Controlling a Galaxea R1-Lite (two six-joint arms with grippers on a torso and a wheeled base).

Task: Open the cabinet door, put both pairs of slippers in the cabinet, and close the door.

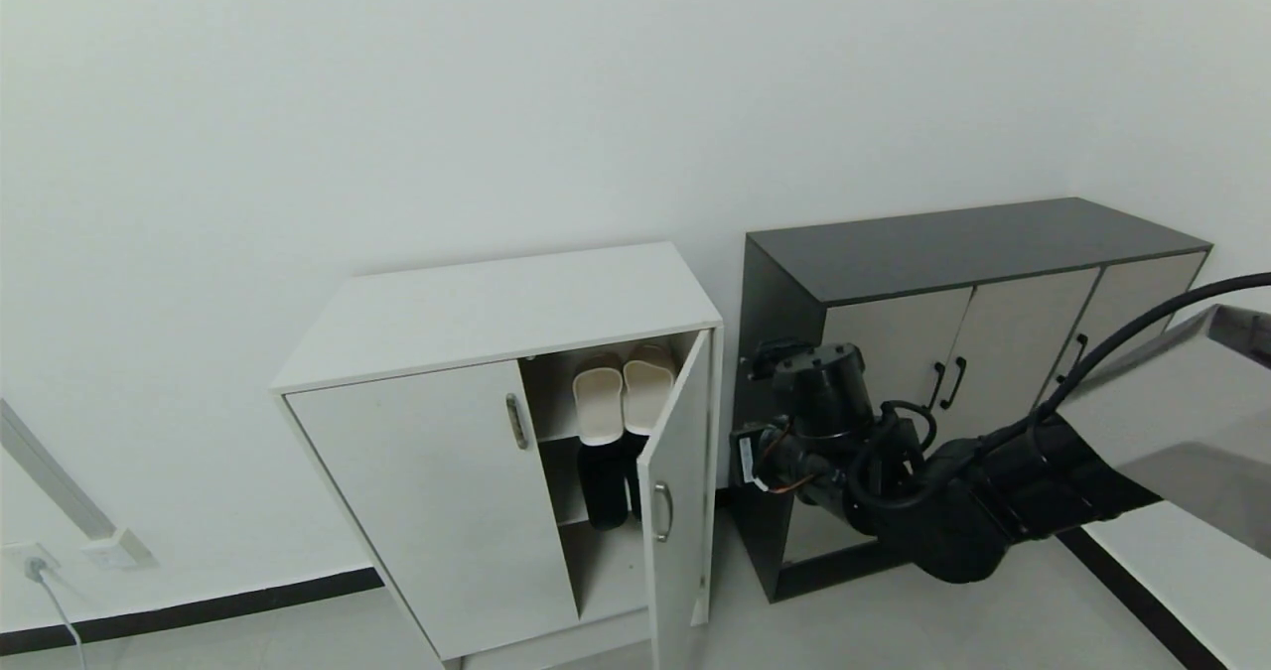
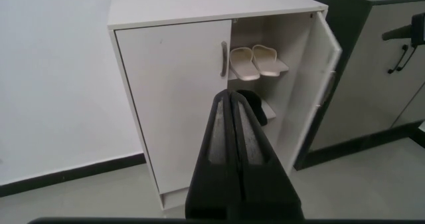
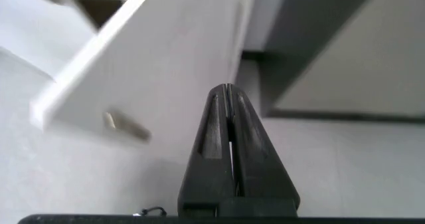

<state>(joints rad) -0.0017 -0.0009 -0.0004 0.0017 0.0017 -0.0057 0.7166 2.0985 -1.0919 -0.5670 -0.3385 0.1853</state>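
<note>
Beige slippers, black slippers in cabinet; door ajar; L gripper, R gripper closed, empty

The half-open right door is leaving only a narrow way into the white cabinet, and the dark cabinet is crowding the door's outer side.

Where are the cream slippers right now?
In the head view, the cream slippers sit on the upper shelf inside the white cabinet, just left of its open door and directly above the black slippers.
</note>
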